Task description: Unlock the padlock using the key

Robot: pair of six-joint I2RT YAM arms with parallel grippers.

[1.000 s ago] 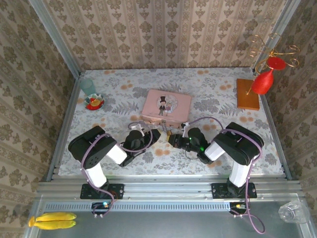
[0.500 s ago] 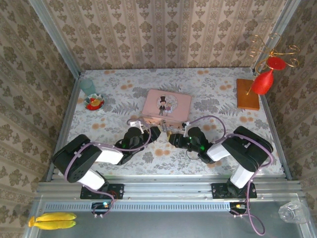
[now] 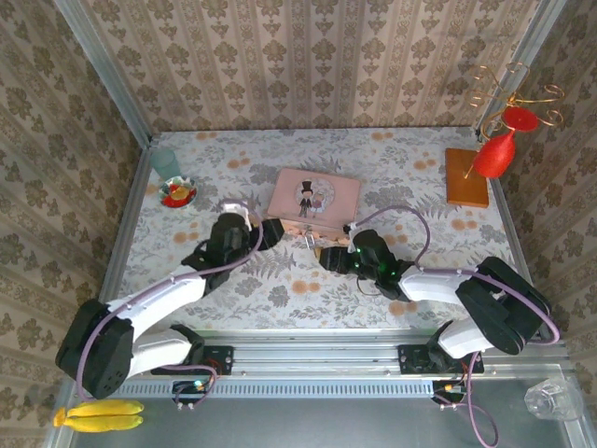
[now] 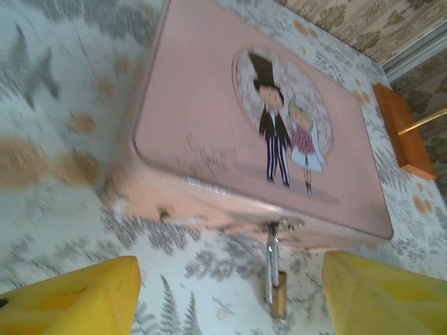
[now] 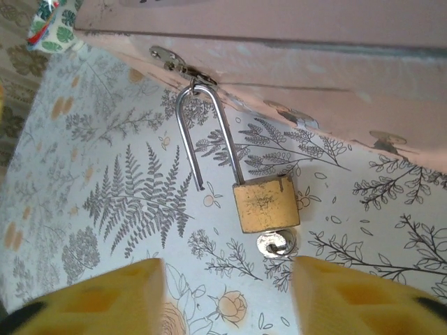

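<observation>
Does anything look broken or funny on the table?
Nothing looks broken. One odd thing: the padlock has its silver shackle popped open. One leg hangs free beside the brass body, while the loop is hooked through the clasp on the pink tin. The key sticks out of the padlock's bottom.

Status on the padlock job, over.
Left claw open, empty. Right claw open, empty. Padlock sprung: shackle has one leg free, hangs from pink tin hasp, key in its base. Nothing blocking it.
</observation>
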